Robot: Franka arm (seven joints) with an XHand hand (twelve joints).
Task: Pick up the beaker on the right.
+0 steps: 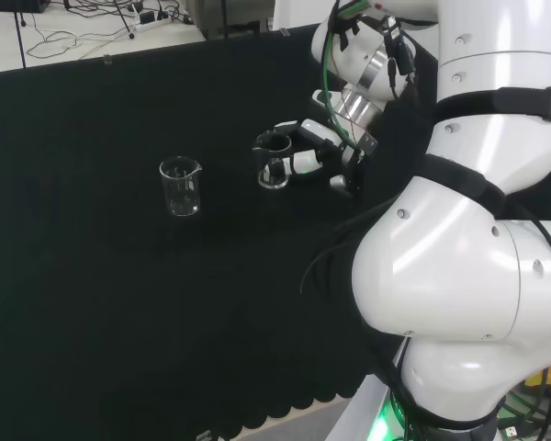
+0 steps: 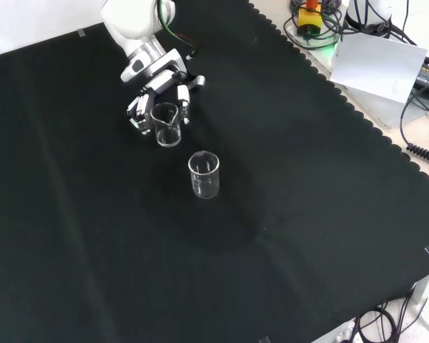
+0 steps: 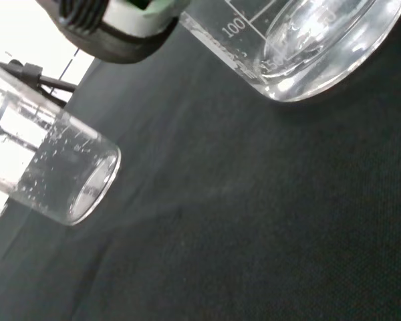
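Two clear glass beakers are on the black cloth. One beaker (image 1: 274,168) (image 2: 167,123) stands upright inside the black and white hand (image 1: 305,154) (image 2: 159,84), whose fingers curl round its sides. In the wrist view this beaker (image 3: 314,47) shows its printed scale and thick base close by, with a fingertip (image 3: 113,27) beside it. Whether its base touches the cloth I cannot tell. The other beaker (image 1: 180,186) (image 2: 204,174) (image 3: 53,167) stands free and empty, to the left of the hand in the head view and nearer the camera in the front view.
The arm's big white links (image 1: 459,276) take up the right of the head view. Cables and a sheet of paper (image 2: 382,68) lie beyond the cloth's scalloped edge at the front view's upper right.
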